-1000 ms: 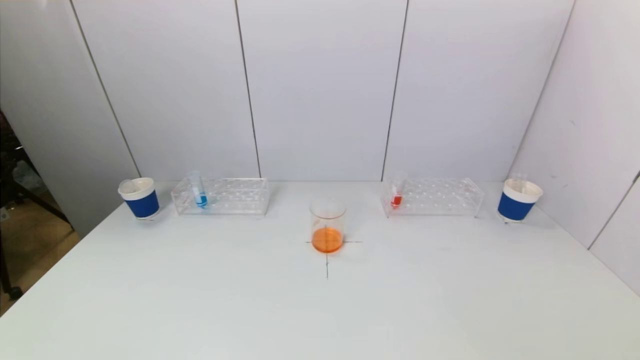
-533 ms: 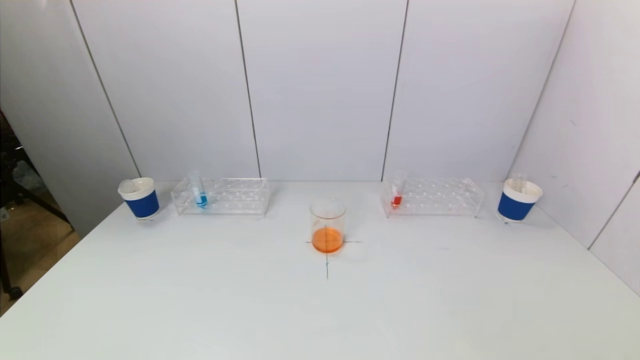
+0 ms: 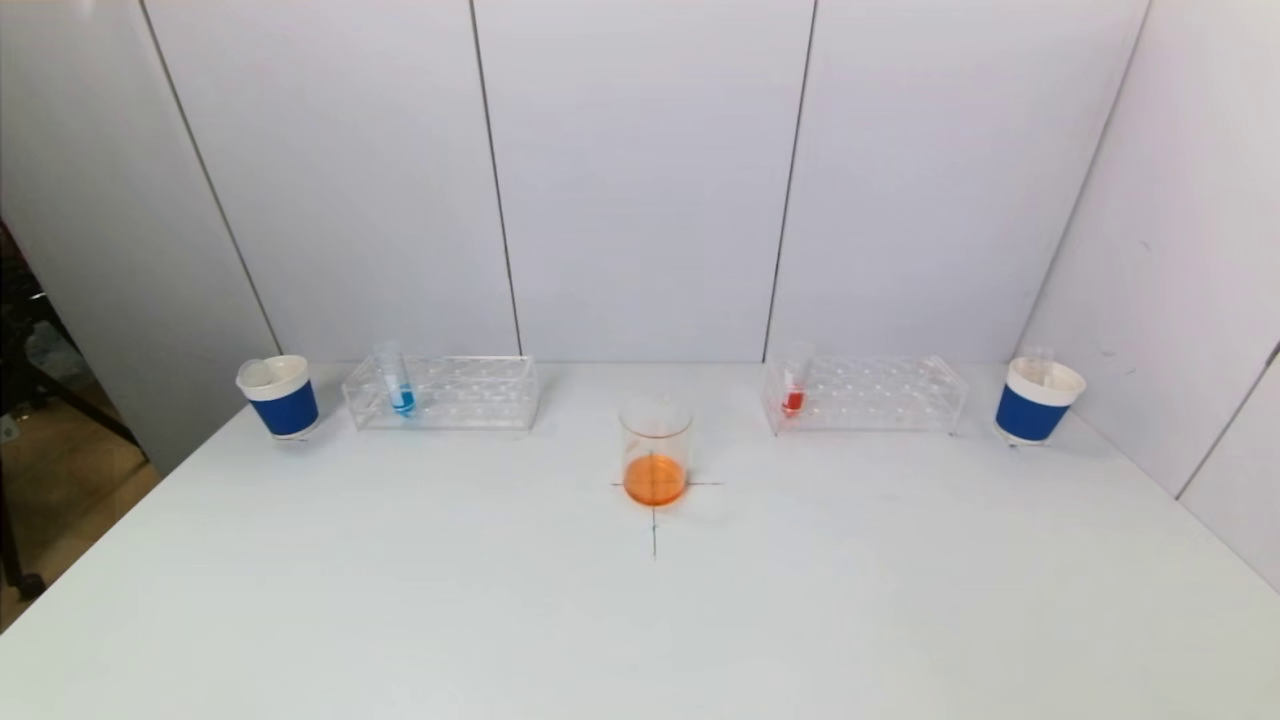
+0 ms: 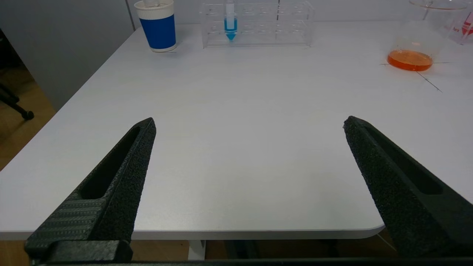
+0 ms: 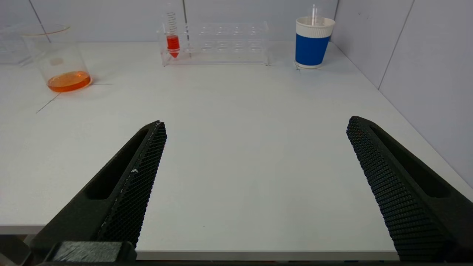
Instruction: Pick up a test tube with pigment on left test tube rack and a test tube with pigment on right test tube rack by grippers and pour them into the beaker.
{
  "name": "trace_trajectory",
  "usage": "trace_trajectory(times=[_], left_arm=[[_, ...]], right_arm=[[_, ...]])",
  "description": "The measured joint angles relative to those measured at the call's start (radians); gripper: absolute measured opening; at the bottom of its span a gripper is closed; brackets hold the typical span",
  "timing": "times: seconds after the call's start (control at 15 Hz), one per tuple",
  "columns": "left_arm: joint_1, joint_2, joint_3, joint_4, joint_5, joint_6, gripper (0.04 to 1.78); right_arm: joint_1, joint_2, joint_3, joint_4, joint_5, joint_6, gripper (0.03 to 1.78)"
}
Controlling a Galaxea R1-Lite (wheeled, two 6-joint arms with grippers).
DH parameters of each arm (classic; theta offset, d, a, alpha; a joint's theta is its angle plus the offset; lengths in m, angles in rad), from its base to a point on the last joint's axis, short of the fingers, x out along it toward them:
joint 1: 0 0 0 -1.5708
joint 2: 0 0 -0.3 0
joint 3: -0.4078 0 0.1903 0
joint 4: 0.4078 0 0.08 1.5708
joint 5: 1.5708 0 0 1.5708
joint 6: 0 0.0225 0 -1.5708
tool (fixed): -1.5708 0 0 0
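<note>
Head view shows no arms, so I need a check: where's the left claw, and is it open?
Observer: The left claw is open and empty, over the table's near edge, pointing toward the blue tube.
Operator: And the right one?
Observer: The right claw is also open and empty, over the near edge, with the right rack ahead.
Operator: Any markings on the red tube?
Observer: Yes, the red tube has printed scale lines above its liquid.
</note>
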Motion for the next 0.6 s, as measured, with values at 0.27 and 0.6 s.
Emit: trace_trajectory(times=[0.27,0.6], left_arm=[[0.000,0.000,0.000,0.000,0.000,0.000,1.78],[0.000,0.000,0.000,0.000,0.000,0.000,1.78]], right_arm=[[0.000,0.000,0.000,0.000,-0.001,0.001,1.77],[0.000,0.000,0.000,-0.001,-0.006,0.020,1.77]])
